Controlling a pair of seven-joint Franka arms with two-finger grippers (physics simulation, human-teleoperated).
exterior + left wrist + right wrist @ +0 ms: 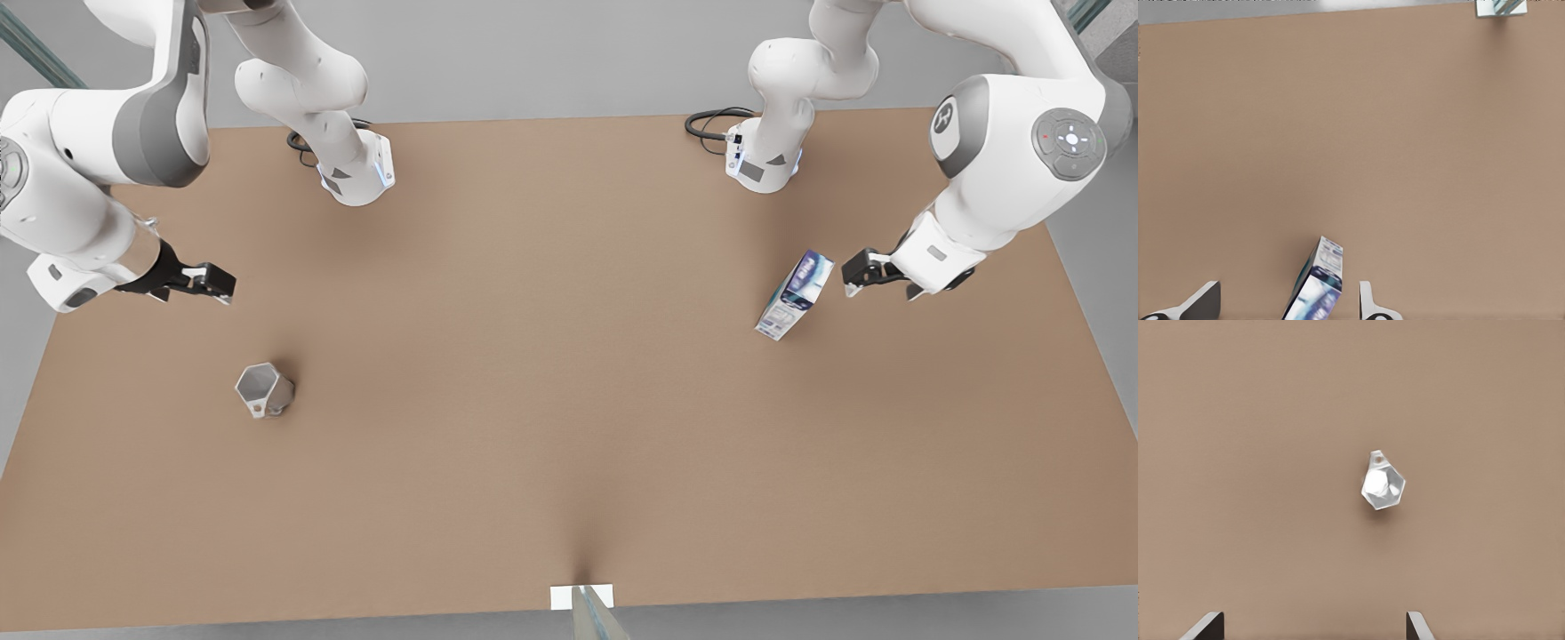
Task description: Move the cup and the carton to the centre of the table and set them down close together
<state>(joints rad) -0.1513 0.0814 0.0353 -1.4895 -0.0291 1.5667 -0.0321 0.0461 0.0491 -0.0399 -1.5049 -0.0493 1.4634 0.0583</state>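
With the cup (264, 389) and carton (794, 295) well apart on opposite sides of the table (569, 462) centre, the left gripper (855, 272) sits spread beside the carton and the right gripper (210, 283) spread near the cup, seemingly so each can fetch its own.

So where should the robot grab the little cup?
Probably from above, pinching two opposite flat facets of the cup, away from its small handle. It stands upright on the table, and the open right gripper hovers beside it.
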